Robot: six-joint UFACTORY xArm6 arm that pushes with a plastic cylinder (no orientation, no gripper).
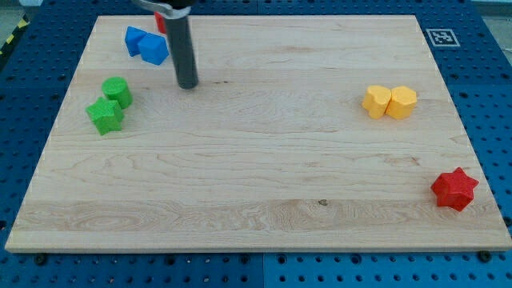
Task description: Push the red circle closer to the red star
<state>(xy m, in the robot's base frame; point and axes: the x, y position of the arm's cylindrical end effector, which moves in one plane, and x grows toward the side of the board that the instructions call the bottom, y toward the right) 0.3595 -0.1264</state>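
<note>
The red star (pixel 454 189) lies near the board's bottom right corner. The red circle (pixel 161 22) shows only as a red sliver at the view's top left, mostly hidden behind the rod. My tip (pixel 186 85) rests on the board just below and to the right of that red block, right of the blue blocks.
Two blue blocks (pixel 146 44) touch each other at the top left. A green round block (pixel 118 90) and a green star (pixel 105 115) sit together at the left edge. Two yellow blocks (pixel 390 102) sit side by side at the right. The wooden board (pixel 256 208) lies on a blue pegboard.
</note>
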